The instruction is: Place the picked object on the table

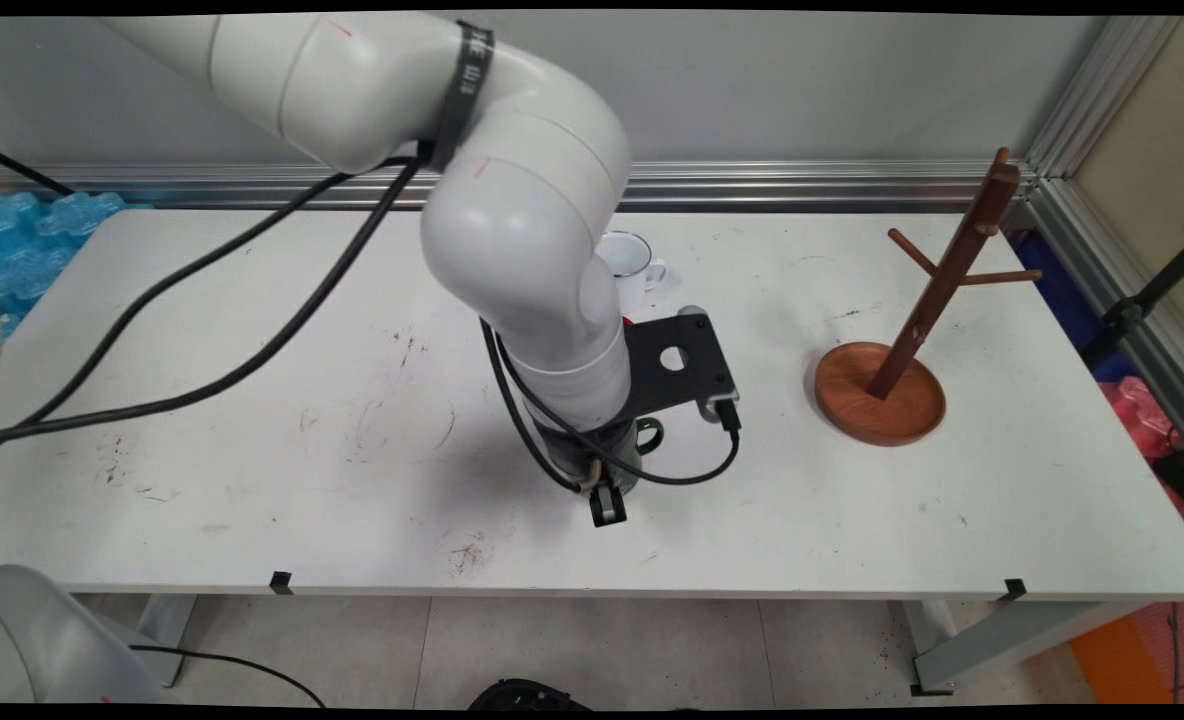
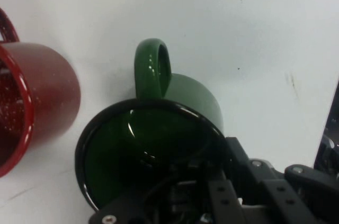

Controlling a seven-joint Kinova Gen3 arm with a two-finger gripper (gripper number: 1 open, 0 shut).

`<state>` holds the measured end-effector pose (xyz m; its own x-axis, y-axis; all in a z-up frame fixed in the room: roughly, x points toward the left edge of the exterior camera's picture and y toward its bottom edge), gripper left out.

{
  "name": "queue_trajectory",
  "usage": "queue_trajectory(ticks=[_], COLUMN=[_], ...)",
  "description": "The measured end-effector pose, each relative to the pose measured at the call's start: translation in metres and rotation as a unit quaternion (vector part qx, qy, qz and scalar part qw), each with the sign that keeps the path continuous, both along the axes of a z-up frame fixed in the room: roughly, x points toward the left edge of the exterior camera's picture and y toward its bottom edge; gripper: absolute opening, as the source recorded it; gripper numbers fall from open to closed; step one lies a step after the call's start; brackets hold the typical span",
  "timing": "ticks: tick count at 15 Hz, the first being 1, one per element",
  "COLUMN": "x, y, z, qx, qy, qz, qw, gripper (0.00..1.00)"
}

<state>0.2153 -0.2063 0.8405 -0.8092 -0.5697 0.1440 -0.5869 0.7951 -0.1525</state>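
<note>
Enamel-style green mug (image 2: 180, 99), glossy, black rim, loop handle, on the scuffed white counter (image 1: 252, 450) right under the end effector (image 1: 607, 500). The end effector is shut; can't tell whether it's clamped on the mug, with the black linkage in the way. Red mug (image 2: 37, 102) with white speckles inside, just beside the green one. White mug (image 1: 630, 262) with a dark rim further back. Wooden mug tree (image 1: 937, 290), round dished base, slanted pegs, well off to the right. Lettering on the arm's black band too small to read.

Green mug (image 2: 159, 144) with black rim; red mug (image 2: 37, 102), white-speckled inside; white mug (image 1: 635, 262); brown wooden rack (image 1: 902, 350).
</note>
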Motion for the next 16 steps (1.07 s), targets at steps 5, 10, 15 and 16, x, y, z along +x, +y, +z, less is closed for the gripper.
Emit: queue_trajectory(ticks=[5, 10, 15, 16], x=[-0.006, -0.009, -0.011, -0.012], y=[0.0, 0.0, -0.001, -0.001], z=[-0.009, -0.015, -0.019, -0.019], qx=[0.005, 0.011, 0.014, 0.014], qy=[-0.008, -0.014, -0.016, -0.015], qz=[0.003, 0.006, 0.006, 0.006], qw=[0.9999, 0.9998, 0.9998, 0.9998], gripper=[0.0, 0.0, 1.0, 1.0])
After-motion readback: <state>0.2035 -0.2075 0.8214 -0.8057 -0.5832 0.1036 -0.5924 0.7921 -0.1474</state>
